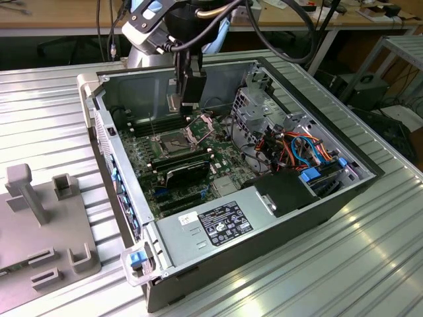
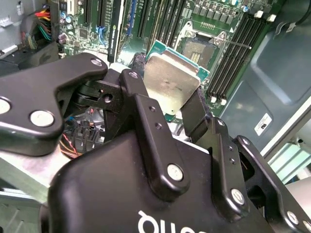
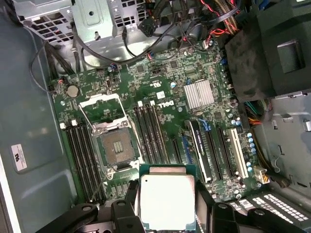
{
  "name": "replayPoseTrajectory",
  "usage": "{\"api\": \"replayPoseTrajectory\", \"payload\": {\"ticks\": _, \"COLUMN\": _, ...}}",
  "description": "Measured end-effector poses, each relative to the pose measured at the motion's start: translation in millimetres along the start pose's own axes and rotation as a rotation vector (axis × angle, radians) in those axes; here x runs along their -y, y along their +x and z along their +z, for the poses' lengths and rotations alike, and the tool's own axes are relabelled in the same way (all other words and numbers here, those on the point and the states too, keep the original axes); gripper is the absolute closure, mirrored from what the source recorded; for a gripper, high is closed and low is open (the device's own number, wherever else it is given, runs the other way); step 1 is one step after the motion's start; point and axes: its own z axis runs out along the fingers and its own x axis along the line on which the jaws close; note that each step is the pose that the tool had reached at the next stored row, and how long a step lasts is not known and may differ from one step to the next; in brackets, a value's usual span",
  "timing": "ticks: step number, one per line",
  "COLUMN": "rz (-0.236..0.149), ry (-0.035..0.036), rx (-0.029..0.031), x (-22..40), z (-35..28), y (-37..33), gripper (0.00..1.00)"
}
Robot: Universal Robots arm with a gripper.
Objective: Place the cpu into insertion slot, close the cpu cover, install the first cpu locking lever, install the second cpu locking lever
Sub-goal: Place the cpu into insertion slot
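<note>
The cpu (image 3: 167, 196), a flat square chip with a dull silver top and green edge, is clamped between the black fingers (image 3: 124, 213) of my gripper (image 3: 167, 206). In the exterior view the gripper (image 1: 178, 99) hangs inside the open computer case with the cpu (image 1: 174, 102) above the board. The insertion slot (image 3: 116, 145) lies bare, close beside the chip. Its cpu cover (image 3: 103, 108) stands flipped open on the far side. In the second wrist view the cpu (image 2: 170, 82) hovers short of the insertion slot (image 2: 199, 48). A thin locking lever (image 2: 238, 44) sticks up by the slot.
Long black memory slots (image 3: 80, 155) flank the socket. A finned heatsink (image 3: 199, 93), expansion slots (image 3: 214, 150), a drive cage (image 1: 254, 105), coloured cables (image 1: 297, 148) and the power supply (image 1: 218, 221) crowd the case. A grey fixture (image 1: 46, 218) sits outside on the ribbed table.
</note>
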Motion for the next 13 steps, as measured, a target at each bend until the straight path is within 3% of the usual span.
{"api": "replayPoseTrajectory", "payload": {"ticks": 13, "rz": -0.012, "ry": -0.0003, "rx": -0.0004, "x": 0.0, "z": 0.0, "y": 0.0, "gripper": 0.45}}
